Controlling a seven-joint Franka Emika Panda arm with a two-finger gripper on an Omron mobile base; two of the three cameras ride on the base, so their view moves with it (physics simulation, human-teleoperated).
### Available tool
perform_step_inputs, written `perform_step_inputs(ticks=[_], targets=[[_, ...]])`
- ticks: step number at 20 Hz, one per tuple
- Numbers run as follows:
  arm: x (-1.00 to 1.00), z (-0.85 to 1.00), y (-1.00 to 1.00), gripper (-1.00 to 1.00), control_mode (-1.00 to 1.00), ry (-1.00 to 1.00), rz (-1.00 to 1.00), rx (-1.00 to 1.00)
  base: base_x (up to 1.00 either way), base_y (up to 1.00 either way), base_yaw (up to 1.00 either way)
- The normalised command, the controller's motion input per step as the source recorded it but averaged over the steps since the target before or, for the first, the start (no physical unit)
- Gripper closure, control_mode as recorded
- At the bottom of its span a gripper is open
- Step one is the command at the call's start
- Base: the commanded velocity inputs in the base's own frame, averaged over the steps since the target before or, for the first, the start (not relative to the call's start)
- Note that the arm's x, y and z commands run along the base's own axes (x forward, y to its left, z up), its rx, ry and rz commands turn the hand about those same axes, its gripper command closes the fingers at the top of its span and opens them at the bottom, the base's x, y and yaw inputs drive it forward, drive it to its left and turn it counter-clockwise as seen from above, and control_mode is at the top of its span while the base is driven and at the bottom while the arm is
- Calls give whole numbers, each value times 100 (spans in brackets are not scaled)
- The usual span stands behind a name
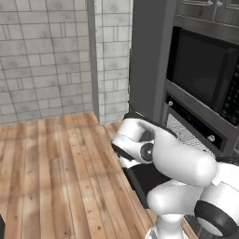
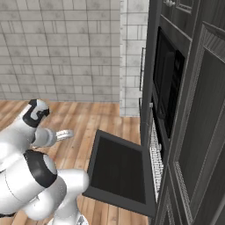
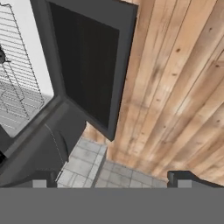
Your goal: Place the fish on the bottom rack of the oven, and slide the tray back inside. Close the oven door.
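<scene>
The oven (image 2: 154, 145) stands open in the dark cabinet wall, below the microwave (image 1: 205, 77). Its door (image 2: 118, 169) hangs down flat over the wood floor (image 1: 56, 172), inner face up. The rack (image 2: 154, 156) shows as a silver wire grid at the oven mouth, just behind the door's hinge edge; in the hand view it (image 3: 17, 83) lies at the left, beyond the door (image 3: 85, 65). A dark object, which may be the fish, shows on the rack at the left edge of the hand view, but whether that step is done cannot be told. The gripper (image 3: 109, 180) looks down from above the door's free edge, with the oven and rack off to one side of it. Its two tips (image 3: 181, 179) sit far apart at the bottom of the hand view and nothing lies between them, so it is wide and empty. The door's long axis runs along the oven front, and any push on rack or door must go toward the cavity, across that axis. There is one arm, folded close above the door.
</scene>
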Motion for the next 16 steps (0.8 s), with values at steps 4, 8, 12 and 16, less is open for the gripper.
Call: perform_step_inputs(ticks=[4,8,12,16], targets=[[50,92,100,-100,-100,22,-4,-33,0,0,0],[33,49,100,-100,-100,29,-11,-43,0,0,0],[52,14,100,-100,-100,35,-18,-48,0,0,0],[64,0,89,-100,-100,47,-22,-52,0,0,0]])
